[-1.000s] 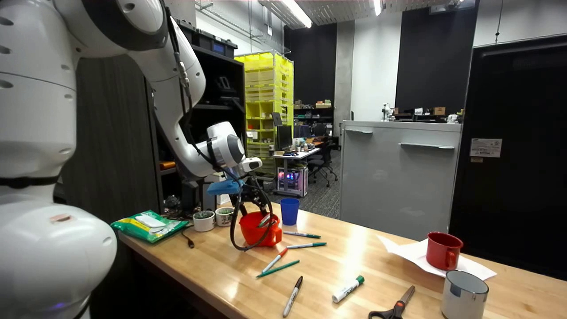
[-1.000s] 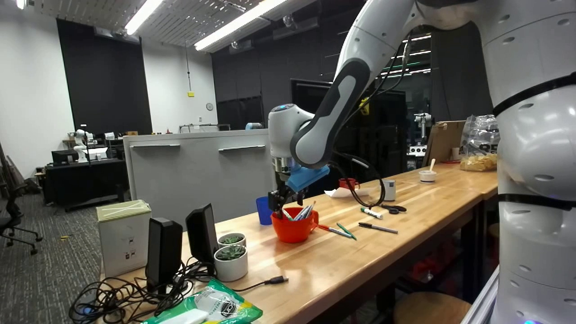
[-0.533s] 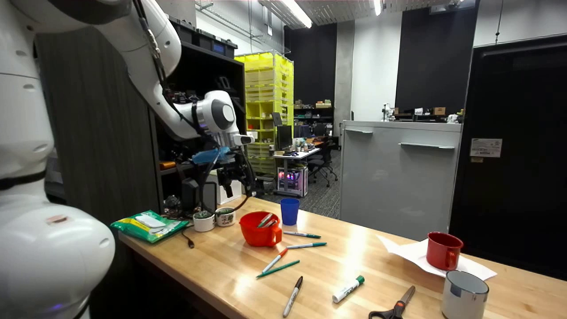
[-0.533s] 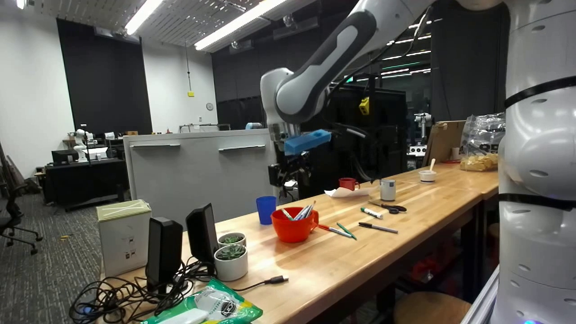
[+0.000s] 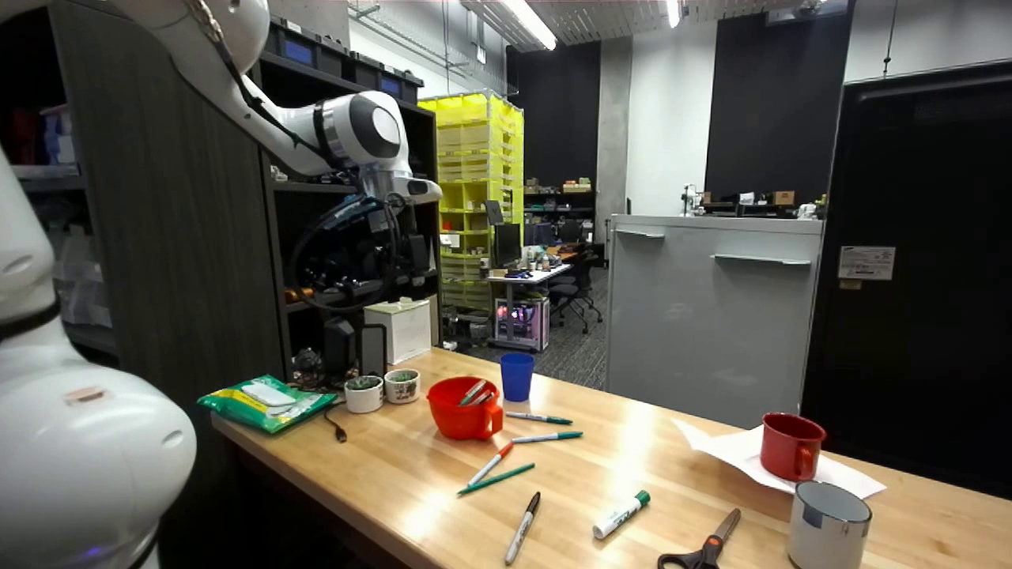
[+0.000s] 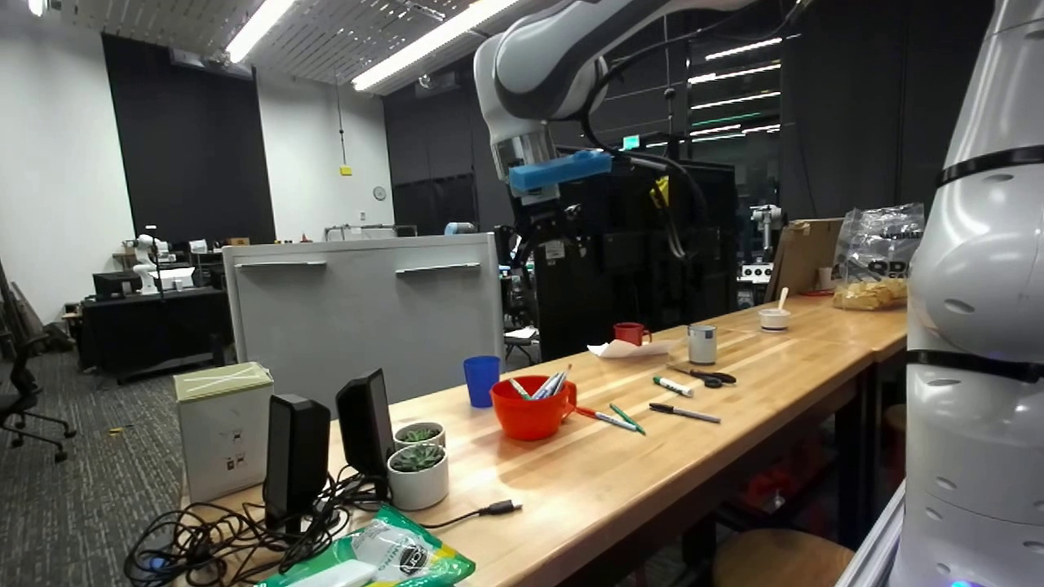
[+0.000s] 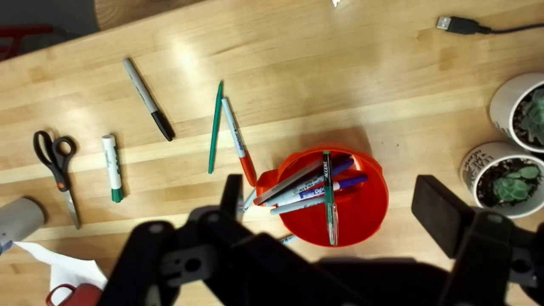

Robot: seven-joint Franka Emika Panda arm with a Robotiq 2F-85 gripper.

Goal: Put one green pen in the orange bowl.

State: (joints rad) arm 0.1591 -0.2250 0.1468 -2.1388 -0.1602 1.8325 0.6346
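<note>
Your fingers [image 7: 442, 216] are wide apart, gripping nothing, well above the orange bowl [image 7: 361, 212]; a green pen [image 7: 329, 191] is inside that bowl, lying across the other pens [image 7: 312, 193], so I'd call the task done. If you do need to grab it, expect light, stiff and slick: pinch mid-barrel, square across, off the clear cap [image 7: 333, 225], which might pull loose. Don't nudge the bowl itself; it's likely light enough to skid.
</note>
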